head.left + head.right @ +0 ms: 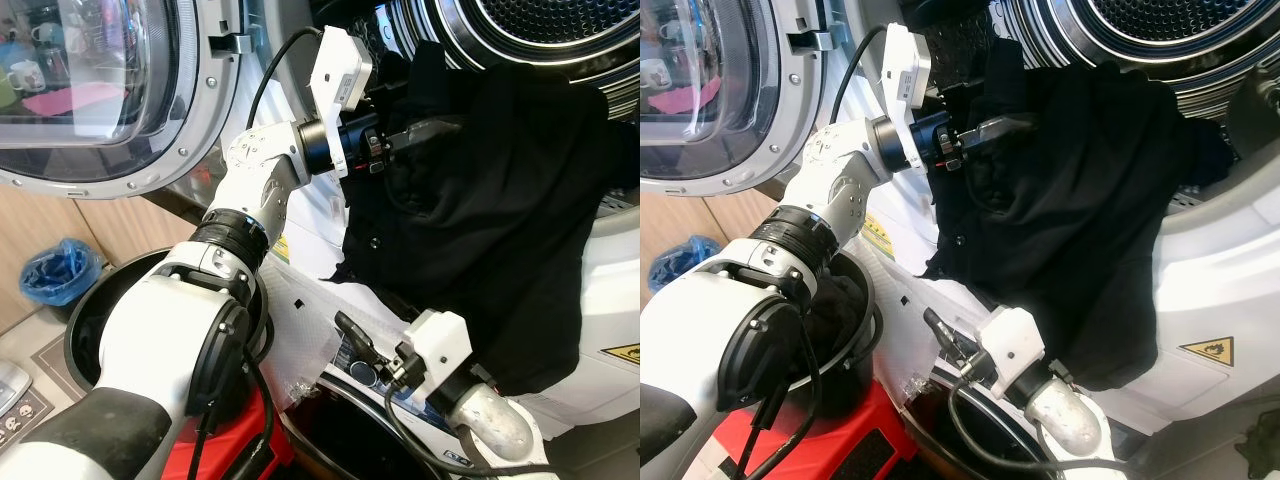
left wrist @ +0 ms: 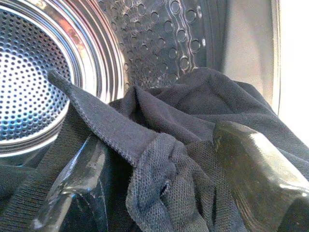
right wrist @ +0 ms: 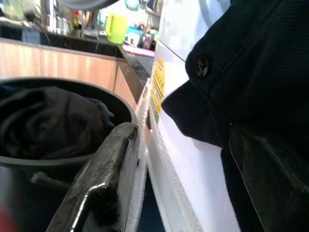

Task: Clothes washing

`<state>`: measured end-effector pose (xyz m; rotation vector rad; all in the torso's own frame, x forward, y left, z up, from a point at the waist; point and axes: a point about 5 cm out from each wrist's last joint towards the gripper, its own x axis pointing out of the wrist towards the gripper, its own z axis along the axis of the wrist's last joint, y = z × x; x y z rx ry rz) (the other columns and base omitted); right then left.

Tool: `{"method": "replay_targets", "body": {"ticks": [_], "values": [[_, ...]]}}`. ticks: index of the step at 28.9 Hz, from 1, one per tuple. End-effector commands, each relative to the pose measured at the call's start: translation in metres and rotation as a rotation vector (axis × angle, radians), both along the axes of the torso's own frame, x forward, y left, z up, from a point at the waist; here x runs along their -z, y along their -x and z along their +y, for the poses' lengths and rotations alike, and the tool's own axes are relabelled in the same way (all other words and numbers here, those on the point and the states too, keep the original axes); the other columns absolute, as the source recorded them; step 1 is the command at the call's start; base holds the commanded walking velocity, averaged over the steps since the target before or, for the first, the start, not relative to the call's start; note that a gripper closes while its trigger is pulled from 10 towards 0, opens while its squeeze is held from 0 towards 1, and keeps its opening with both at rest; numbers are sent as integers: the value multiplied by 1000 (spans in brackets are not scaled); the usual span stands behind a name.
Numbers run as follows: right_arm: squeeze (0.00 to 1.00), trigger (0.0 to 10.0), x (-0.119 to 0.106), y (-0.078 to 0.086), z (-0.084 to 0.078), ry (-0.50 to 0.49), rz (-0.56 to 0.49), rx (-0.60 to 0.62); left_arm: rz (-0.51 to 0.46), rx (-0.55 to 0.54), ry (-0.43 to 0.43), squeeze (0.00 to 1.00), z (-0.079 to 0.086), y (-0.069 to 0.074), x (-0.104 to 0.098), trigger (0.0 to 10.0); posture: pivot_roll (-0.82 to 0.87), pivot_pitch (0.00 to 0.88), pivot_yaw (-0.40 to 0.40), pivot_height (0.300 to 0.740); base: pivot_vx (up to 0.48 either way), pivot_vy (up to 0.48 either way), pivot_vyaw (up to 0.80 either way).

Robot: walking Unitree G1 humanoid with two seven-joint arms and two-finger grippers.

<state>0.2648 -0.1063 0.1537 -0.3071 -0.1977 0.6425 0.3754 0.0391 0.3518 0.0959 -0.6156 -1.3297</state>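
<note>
Left wrist view | fingers open around black garment | drum mouth

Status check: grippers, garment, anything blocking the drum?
Left gripper open around black garment at drum mouth. Right gripper open, below the hanging hem. Garment draped over the rim, half out.

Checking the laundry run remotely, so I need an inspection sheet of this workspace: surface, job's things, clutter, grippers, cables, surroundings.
Surface: white washer front, warning sticker.
Job's things: black shirt draped over the drum opening; dark clothes in black basket.
Clutter: blue bag on floor.
Grippers: left gripper open around black shirt; right gripper open beside the hem.
Cables: black cable at left wrist.
Surroundings: open washer door, wood cabinets.
</note>
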Motion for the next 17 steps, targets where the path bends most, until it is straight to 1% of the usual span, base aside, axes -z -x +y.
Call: {"method": "replay_targets", "body": {"ticks": [1, 3, 4, 5, 6, 7, 8, 9, 11, 12, 14, 15, 16, 17], "values": [[0, 10000, 8, -6, 2, 76, 17, 37, -59, 25, -4, 0, 0, 4, -8, 10000, 43, 87, -9, 740, 0, 0, 0], [0, 10000, 12, -9, 2, 118, 23, 56, -69, 34, -4, 0, 0, 5, -10, 10000, 43, 87, -9, 740, 0, 0, 0], [0, 10000, 12, -9, 2, 118, 23, 56, -69, 34, -4, 0, 0, 5, -10, 10000, 43, 87, -9, 740, 0, 0, 0], [0, 10000, 19, -17, -4, 185, 39, 135, -85, 52, 0, 0, -1, 7, -13, 10000, 44, 93, -13, 740, 0, 0, 0], [0, 10000, 23, -23, -10, 222, 42, 207, -97, 69, 2, 0, -2, 9, -16, 10000, 47, 96, -12, 740, 0, 0, 0], [0, 10000, 23, -26, -13, 235, 39, 238, -103, 78, 3, 0, -2, 10, -16, 10000, 47, 96, -12, 740, 0, 0, 0], [0, 10000, 23, -26, -13, 235, 39, 238, -103, 78, 3, 0, -2, 10, -16, 10000, 47, 96, -12, 740, 0, 0, 0], [0, 10000, 21, -31, -17, 255, 17, 284, -109, 95, 3, 0, -3, 12, -18, 10000, 50, 98, -14, 740, 0, 0, 0], [0, 10000, 14, -37, -25, 230, 11, 360, -116, 109, 0, 0, -2, 13, -18, 10000, 50, 98, -14, 740, 0, 0, 0], [0, 10000, 12, -40, -29, 239, 0, 393, -118, 111, 0, 0, -2, 13, -18, 10000, 50, 98, -13, 740, 0, 0, 0], [0, 10000, 10, -41, -32, 249, -8, 414, -119, 112, -1, 0, -1, 13, -18, 10000, 50, 98, -13, 740, 0, 0, 0], [0, 10000, 8, -45, -37, 251, -14, 454, -118, 115, 0, 0, -1, 13, -18, 10000, 50, 99, -12, 740, 0, 0, 0], [0, 10000, 8, -45, -37, 251, -14, 454, -118, 115, 0, 0, -1, 13, -18, 10000, 50, 99, -12, 740, 0, 0, 0], [0, 10000, 1, -53, -48, 263, -36, 523, -112, 146, -9, 0, -1, 15, -17, 10000, 50, 98, -13, 740, 0, 0, 0]]}}
